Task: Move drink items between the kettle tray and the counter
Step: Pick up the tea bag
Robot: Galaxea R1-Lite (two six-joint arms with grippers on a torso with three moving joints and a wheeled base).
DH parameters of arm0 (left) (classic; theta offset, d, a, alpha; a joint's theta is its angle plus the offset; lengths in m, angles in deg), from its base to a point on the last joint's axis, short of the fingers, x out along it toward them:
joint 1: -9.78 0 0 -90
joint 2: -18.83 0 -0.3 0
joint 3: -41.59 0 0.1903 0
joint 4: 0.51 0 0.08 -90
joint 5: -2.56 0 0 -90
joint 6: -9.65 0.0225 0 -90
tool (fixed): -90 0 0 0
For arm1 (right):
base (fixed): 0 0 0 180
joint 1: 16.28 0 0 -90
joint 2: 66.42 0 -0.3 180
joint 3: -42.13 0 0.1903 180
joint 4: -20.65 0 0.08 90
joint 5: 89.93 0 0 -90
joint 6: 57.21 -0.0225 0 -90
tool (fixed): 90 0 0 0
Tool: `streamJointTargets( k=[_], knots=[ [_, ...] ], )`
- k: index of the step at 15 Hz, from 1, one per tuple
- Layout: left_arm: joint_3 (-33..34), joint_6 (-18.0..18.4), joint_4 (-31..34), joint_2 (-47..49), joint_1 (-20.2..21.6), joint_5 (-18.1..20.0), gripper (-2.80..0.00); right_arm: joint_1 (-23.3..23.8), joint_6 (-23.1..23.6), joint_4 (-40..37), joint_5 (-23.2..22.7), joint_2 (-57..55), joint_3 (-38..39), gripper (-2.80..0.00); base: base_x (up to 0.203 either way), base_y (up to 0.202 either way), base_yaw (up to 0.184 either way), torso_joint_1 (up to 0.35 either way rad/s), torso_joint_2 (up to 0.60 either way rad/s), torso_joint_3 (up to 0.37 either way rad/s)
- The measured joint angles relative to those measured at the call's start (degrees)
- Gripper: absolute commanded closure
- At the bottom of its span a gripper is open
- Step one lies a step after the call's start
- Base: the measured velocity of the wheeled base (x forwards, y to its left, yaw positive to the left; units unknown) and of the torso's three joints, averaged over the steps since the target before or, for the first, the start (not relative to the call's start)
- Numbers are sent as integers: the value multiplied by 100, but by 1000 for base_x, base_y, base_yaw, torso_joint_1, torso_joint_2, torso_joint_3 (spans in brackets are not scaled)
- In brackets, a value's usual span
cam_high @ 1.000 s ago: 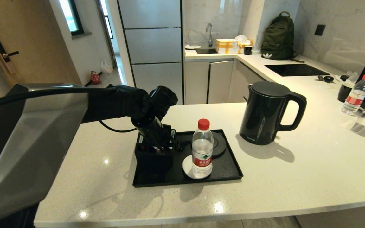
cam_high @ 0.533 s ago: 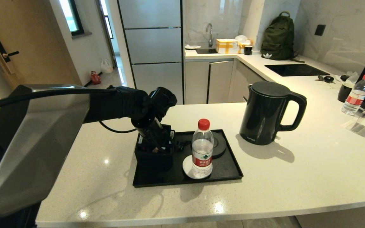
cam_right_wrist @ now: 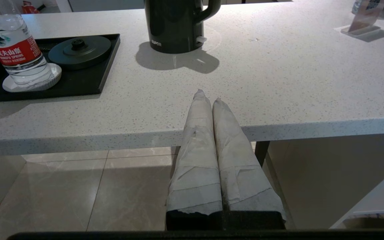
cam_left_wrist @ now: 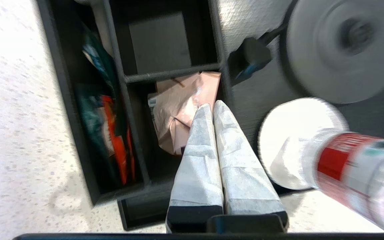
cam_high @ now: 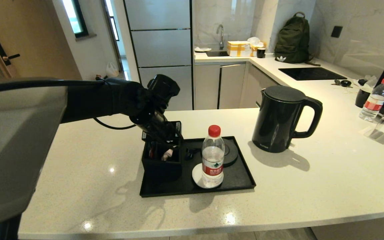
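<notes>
My left gripper (cam_high: 173, 142) hangs just above the black compartmented box (cam_high: 160, 166) at the left end of the kettle tray (cam_high: 235, 181). It is shut and empty above the crumpled pale pink sachet (cam_left_wrist: 178, 110), which lies in the box. The black kettle (cam_high: 280, 118) stands on the counter (cam_high: 312, 190) to the right of the tray, off its round base (cam_high: 231, 151). My right gripper (cam_right_wrist: 208, 96) is shut and empty, parked low in front of the counter's edge, out of the head view.
A clear water bottle (cam_high: 212, 156) with a red cap stands on a white coaster (cam_left_wrist: 295, 133) in the tray beside the box. Green and orange packets (cam_left_wrist: 102, 110) fill the box's long compartment. A second bottle (cam_high: 375, 100) stands far right.
My left arm has risen out of the box, and the pink sachet has stayed in it. The kettle and bottle have stayed put.
</notes>
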Motion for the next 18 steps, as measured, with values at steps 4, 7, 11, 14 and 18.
streamJointTargets(
  k=[4,7,11,14,18],
  knots=[
    [2,30,39,-148,64,2,0,-2,1,0,-2,0,0,0,0,0,0,0,0,0],
    [39,26,243,-63,80,-13,0,7,0,-1,0,0,0,0,0,0,0,0,0,0],
    [61,25,302,58,83,-66,-280,0,1,-1,0,0,0,0,0,0,0,0,0,0],
    [61,27,300,85,84,-66,-280,-2,0,0,0,0,0,0,0,0,0,0,0,0],
    [239,34,328,86,-6,-63,-280,0,2,0,0,0,0,0,0,0,0,0,0,0]
  ],
)
